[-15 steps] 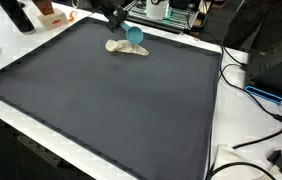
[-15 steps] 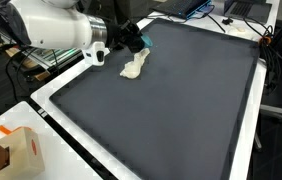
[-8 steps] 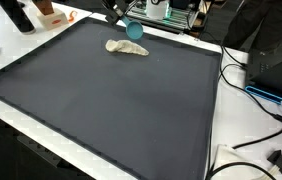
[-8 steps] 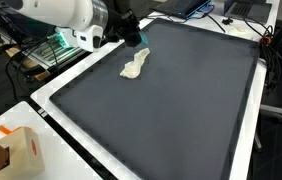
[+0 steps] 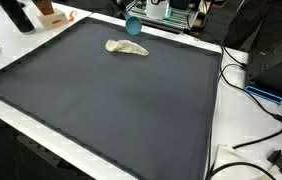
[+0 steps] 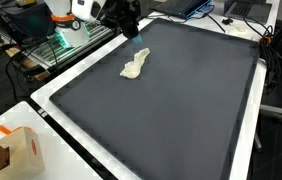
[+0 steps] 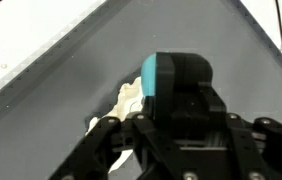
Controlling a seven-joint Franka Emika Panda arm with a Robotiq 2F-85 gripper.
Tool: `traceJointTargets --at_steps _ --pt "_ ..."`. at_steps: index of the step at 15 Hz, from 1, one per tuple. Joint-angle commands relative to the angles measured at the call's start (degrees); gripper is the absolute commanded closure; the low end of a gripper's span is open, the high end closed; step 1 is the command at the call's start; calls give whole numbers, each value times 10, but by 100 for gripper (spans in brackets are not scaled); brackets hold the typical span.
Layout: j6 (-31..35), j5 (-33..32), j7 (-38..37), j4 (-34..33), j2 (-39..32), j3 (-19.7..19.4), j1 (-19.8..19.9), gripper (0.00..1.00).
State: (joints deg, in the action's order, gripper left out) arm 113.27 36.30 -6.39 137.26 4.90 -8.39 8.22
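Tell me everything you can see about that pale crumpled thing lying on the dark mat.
The pale rag is cream-coloured, looks like soft cloth or paper, and is crumpled into a long, lumpy strip. It lies flat on the dark grey mat, close to one edge, as both exterior views show. Only the mat touches it. The pincer, gripping a teal object, hangs in the air apart from it.
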Motion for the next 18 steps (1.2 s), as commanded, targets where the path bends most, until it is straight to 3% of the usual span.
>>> traceJointTargets --at_steps 1,10,18 --pt "34 -74 -96 35 72 24 -7 75" --pt "52 -243 -295 53 188 108 -5 75" --pt "33 -319 -378 48 253 156 -7 75"
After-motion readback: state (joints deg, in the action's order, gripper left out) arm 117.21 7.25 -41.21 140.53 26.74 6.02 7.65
